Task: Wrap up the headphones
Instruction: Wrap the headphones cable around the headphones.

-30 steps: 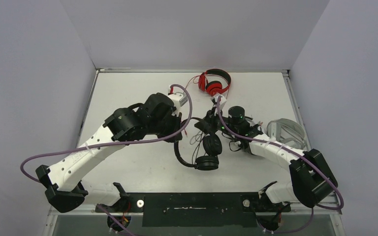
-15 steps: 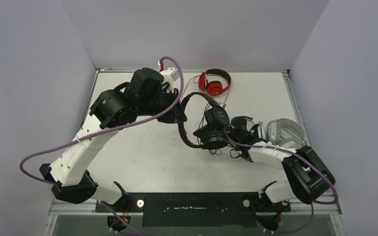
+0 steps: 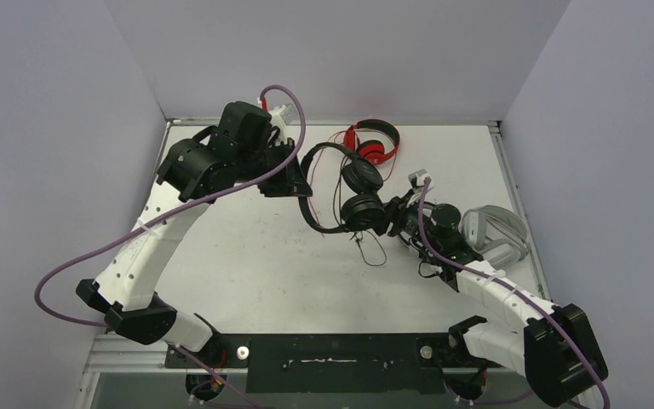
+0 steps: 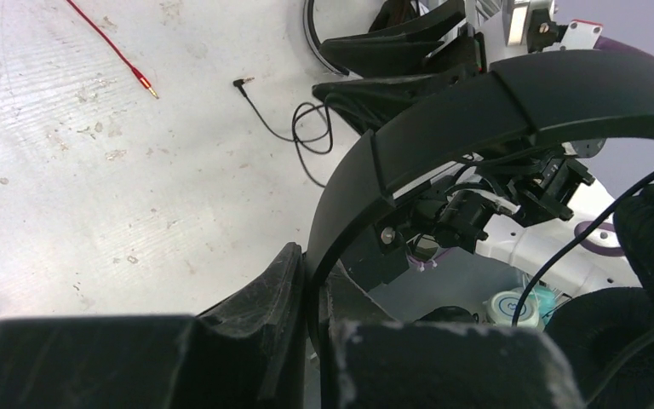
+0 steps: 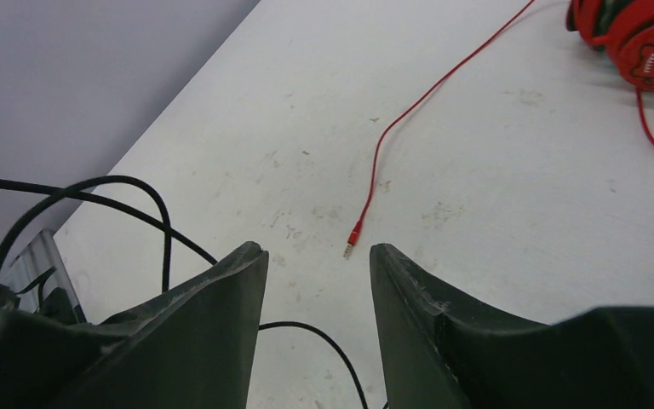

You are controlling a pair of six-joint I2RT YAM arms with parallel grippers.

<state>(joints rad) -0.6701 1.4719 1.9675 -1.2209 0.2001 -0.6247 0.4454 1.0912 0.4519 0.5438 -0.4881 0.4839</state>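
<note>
**Black set hangs from one pinch, cable loose**

My left gripper (image 4: pixel 315 317) is pressed together on the headband of the black headphones (image 3: pixel 363 194). It holds them up off the table (image 3: pixel 238 264), over its far middle, with the ear cups hanging to the right of the pinch. My right gripper (image 5: pixel 317 256) stands spread with nothing between its fingers, just beside the lower ear cup on the near-right side. Beyond its tips I see bare table, the red cord down to its plug, and part of the red headphones.

The pinch sits on a narrow, smooth, curved band, so I judge the set could swivel or slide out if I swing it. The black cable (image 3: pixel 373 249) dangles in loose loops down to the table, and one loop runs right beside a right finger. If that finger moves without catching the cable cleanly, it could snag the loop and tug the set from my left pinch. The red headphones (image 3: pixel 372 143) lie at the far edge. Their cord trails toward the middle and could tangle with the black one.
</note>
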